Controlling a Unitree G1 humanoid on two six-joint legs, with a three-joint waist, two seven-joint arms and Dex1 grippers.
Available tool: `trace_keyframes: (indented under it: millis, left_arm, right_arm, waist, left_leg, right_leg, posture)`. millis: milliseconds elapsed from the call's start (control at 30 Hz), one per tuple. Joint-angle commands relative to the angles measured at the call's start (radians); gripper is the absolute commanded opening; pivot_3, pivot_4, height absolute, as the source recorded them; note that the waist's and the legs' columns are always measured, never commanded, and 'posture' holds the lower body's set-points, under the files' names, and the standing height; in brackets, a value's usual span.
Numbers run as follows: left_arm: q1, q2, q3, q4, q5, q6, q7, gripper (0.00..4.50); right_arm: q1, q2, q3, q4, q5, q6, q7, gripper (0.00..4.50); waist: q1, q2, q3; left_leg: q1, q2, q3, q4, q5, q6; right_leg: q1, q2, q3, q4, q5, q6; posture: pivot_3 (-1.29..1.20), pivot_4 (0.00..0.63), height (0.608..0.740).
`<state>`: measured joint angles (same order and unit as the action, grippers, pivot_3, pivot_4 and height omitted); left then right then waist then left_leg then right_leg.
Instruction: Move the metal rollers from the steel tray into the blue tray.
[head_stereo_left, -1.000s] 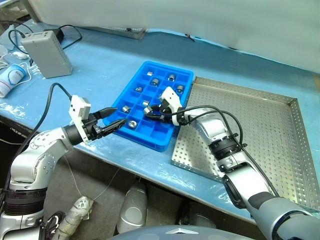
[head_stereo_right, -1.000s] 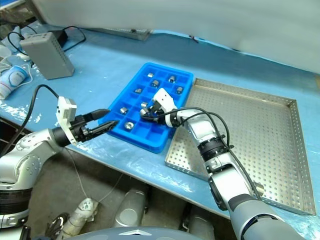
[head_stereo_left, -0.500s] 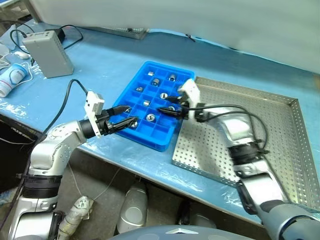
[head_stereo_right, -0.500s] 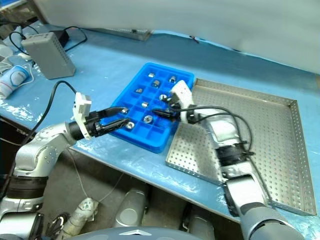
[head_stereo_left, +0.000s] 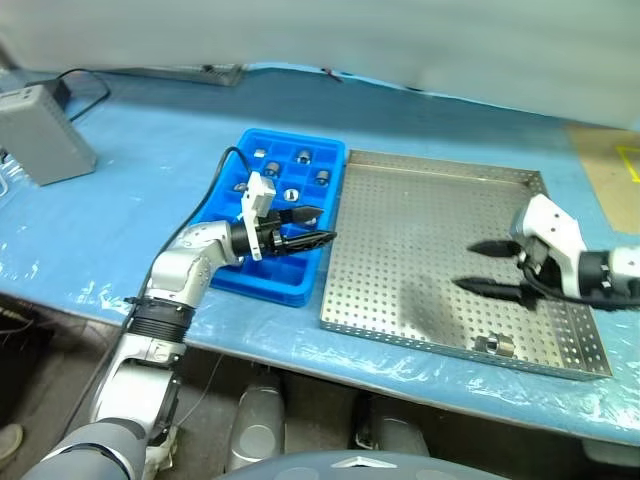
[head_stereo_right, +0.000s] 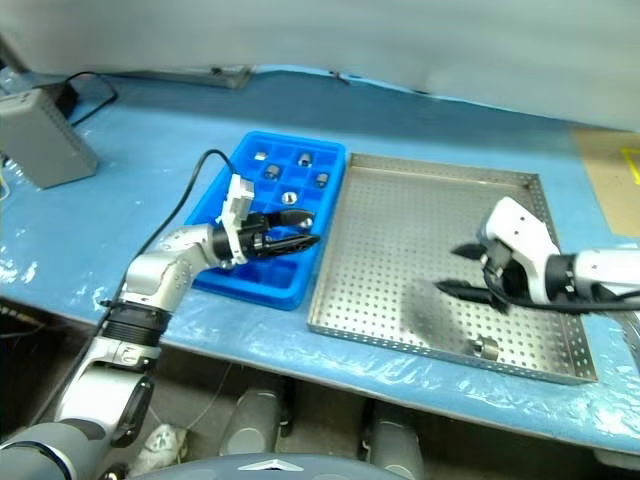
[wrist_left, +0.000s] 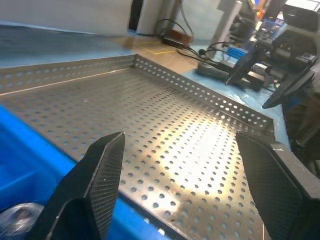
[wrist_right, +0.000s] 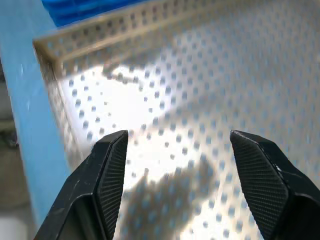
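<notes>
One roller (head_stereo_left: 494, 345) remains at the steel tray's (head_stereo_left: 430, 220) lower-right rim. The right tool (head_stereo_left: 490, 266), wide and empty, should descend squarely; left tool (head_stereo_left: 305, 227) wide over blue tray (head_stereo_left: 225, 275).

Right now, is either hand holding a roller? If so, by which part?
No. The left hand over the blue tray and the right hand over the steel tray are both open and empty.
</notes>
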<state>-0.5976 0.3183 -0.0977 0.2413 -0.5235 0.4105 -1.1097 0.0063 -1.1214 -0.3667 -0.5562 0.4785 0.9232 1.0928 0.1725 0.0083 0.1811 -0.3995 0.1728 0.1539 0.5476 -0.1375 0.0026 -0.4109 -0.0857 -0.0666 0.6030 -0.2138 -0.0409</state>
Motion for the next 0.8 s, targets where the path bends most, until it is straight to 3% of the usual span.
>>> trace_keyframes:
  millis: [33, 133, 233, 367, 500, 667, 800]
  left_arm:
    - [-0.020, -0.020, -0.005, 0.017, 0.013, -0.033, -0.029, 3.74]
    - [-0.015, -0.039, -0.013, 0.013, 0.018, -0.031, -0.033, 3.74]
    - [-0.007, -0.050, -0.014, -0.043, 0.009, 0.006, -0.008, 3.74]
    - [0.019, -0.052, -0.015, -0.110, -0.001, 0.051, 0.021, 3.74]
    - [0.044, -0.052, -0.019, -0.157, -0.002, 0.082, 0.038, 3.74]
    - [0.057, -0.055, -0.016, -0.196, -0.008, 0.111, 0.064, 3.74]
    - [0.063, -0.051, -0.014, -0.215, -0.013, 0.125, 0.075, 3.74]
  right_arm:
    - [0.117, -0.043, -0.108, -0.049, -0.048, -0.086, 0.060, 3.36]
    - [0.250, -0.042, -0.131, -0.014, -0.128, -0.181, 0.073, 3.36]
    - [0.273, -0.022, -0.132, 0.025, -0.143, -0.213, 0.052, 3.36]
    - [0.236, -0.001, -0.117, 0.056, -0.139, -0.239, 0.015, 3.36]
    - [0.137, 0.013, -0.109, 0.104, -0.079, -0.166, -0.016, 3.36]
    - [0.136, 0.018, -0.108, 0.157, -0.030, -0.081, -0.004, 3.36]
    - [0.207, 0.011, -0.070, 0.141, -0.184, -0.355, -0.010, 3.36]
  waist:
    - [-0.023, 0.000, 0.000]
    - [-0.044, 0.000, 0.000]
    - [-0.056, 0.000, 0.000]
    - [-0.066, 0.000, 0.000]
    - [-0.076, 0.000, 0.000]
    - [-0.074, 0.001, -0.001]
    - [-0.075, 0.001, -0.001]
  left_leg:
    - [-0.001, 0.000, 0.000, 0.001, -0.001, 0.001]
    - [-0.002, 0.000, 0.000, 0.003, -0.002, 0.003]
    - [-0.001, 0.000, -0.001, 0.005, -0.003, 0.004]
    - [-0.001, 0.000, -0.002, 0.010, -0.004, 0.006]
    - [-0.001, 0.000, -0.003, 0.014, -0.005, 0.008]
    - [-0.001, 0.000, -0.003, 0.015, -0.005, 0.009]
    - [-0.001, 0.000, -0.003, 0.015, -0.006, 0.010]
  right_leg:
    - [0.000, 0.000, -0.001, -0.001, 0.000, 0.000]
    - [0.001, -0.001, -0.003, -0.002, 0.000, 0.000]
    - [0.005, -0.002, -0.005, -0.003, 0.000, 0.000]
    - [0.008, -0.003, -0.008, -0.003, 0.000, 0.000]
    - [0.010, -0.004, -0.008, -0.003, 0.000, 0.000]
    - [0.013, -0.004, -0.009, -0.003, 0.000, 0.000]
    - [0.012, -0.004, -0.010, -0.003, 0.000, 0.000]
  posture:
    - [-0.09, 0.150, 0.740]
    - [-0.09, 0.150, 0.740]
    - [-0.09, 0.150, 0.740]
    - [-0.08, 0.150, 0.740]
    - [-0.07, 0.150, 0.740]
    - [-0.06, 0.150, 0.740]
    - [-0.06, 0.150, 0.740]
